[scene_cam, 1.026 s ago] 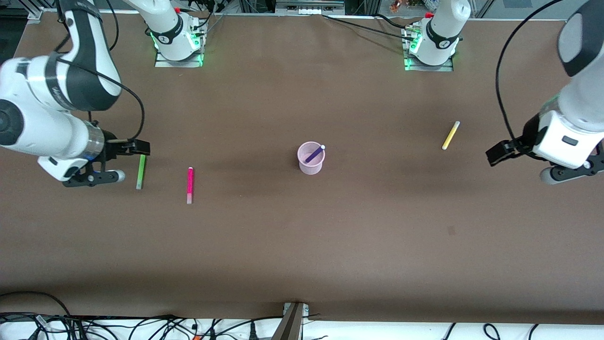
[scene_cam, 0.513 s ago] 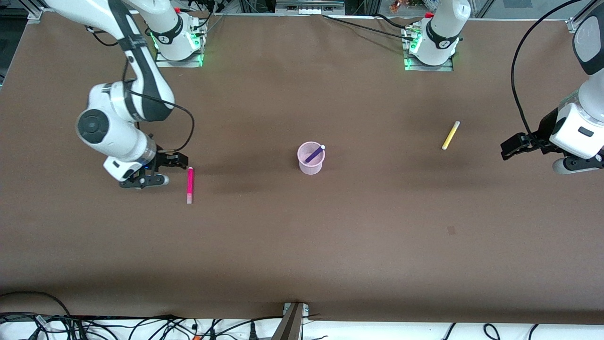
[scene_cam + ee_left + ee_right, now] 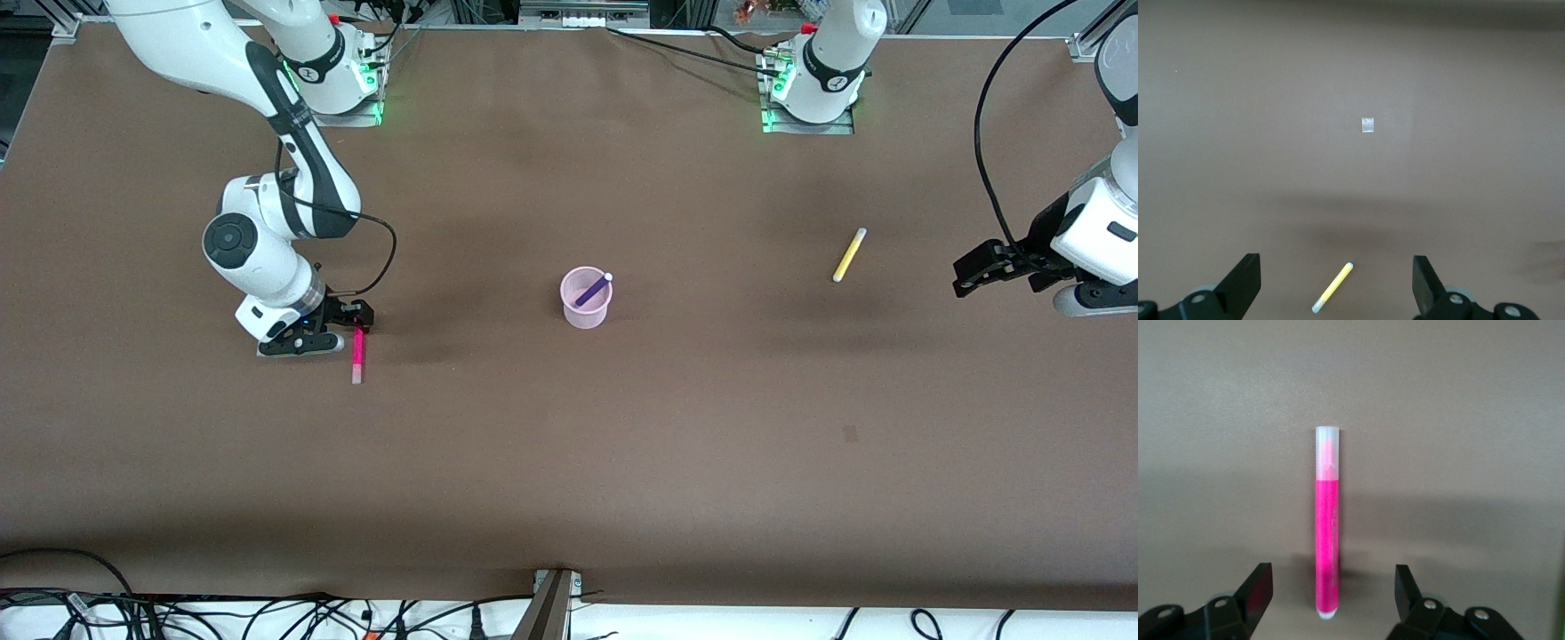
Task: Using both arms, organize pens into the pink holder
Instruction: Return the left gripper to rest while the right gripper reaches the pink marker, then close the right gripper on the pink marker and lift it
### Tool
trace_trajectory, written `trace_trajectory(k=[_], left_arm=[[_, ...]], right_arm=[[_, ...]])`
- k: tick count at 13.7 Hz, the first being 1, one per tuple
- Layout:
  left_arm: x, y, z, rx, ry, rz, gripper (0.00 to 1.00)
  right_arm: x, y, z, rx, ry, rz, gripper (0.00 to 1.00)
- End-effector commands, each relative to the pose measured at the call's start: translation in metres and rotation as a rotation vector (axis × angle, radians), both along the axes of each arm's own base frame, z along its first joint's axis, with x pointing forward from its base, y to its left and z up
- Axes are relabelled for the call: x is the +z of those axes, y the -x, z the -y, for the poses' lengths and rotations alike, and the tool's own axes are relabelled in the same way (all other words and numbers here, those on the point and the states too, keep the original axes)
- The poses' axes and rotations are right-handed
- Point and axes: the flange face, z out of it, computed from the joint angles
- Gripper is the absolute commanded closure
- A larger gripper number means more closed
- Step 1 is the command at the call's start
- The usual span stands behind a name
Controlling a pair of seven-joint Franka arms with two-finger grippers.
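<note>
The pink holder [image 3: 586, 307] stands mid-table with the purple pen [image 3: 591, 290] leaning in it. The magenta-pink pen [image 3: 357, 356] lies toward the right arm's end of the table. My right gripper [image 3: 359, 322] is open, low over that pen's end. In the right wrist view the pen [image 3: 1327, 527] lies between the open fingers of that gripper [image 3: 1331, 587]. The yellow pen [image 3: 849, 255] lies toward the left arm's end. My left gripper [image 3: 969, 274] hangs open and empty beside it. In the left wrist view the yellow pen [image 3: 1333, 288] lies below that gripper [image 3: 1336, 280]. The green pen is hidden under the right hand.
The table is covered in brown paper. A small dark square mark [image 3: 850, 434] lies nearer the front camera than the yellow pen. The left wrist view shows a small pale patch [image 3: 1367, 125] on the paper. Cables run along the front edge [image 3: 267, 613].
My right arm swung from beside the green pen toward the table's middle and came down over the magenta-pink pen. My left gripper drew back a little toward its end of the table.
</note>
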Motion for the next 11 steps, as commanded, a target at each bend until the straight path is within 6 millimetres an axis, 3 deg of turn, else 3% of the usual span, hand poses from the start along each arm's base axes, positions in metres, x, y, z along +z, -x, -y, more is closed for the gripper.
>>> trace_trajectory(k=[1,7,11], left_arm=[[0.013,0.007,-0.002,-0.050,0.020,0.022,0.00],[0.020,0.008,-0.003,-0.057,0.020,0.037,0.00],[0.017,0.006,-0.001,-0.063,0.020,0.033,0.00]], right_arm=[[-0.009,0.002,-0.003,-0.017,-0.005,0.008,0.25],[-0.018,0.005,-0.002,-0.042,-0.002,-0.009,0.43],[-0.022,0.007,-0.006,-0.039,-0.005,-0.015,0.47]])
